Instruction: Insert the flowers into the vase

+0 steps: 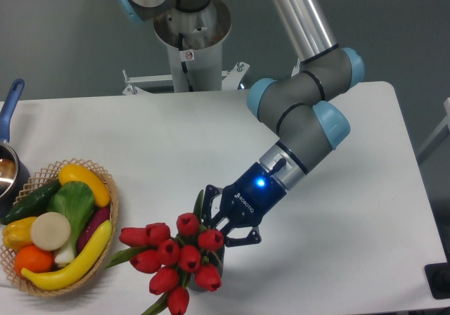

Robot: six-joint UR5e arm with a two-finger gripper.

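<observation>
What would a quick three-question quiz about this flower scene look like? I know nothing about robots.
1. True or false: the gripper is at the flowers.
2. Where is the basket of fruit and vegetables?
A. left of the flowers
B. right of the arm
C. behind the arm's base
3. Fill in: the blue handle at the table's left edge belongs to a ____.

Key:
1. True; its dark fingers can be seen right beside the red blooms.
2. A
3. pot
</observation>
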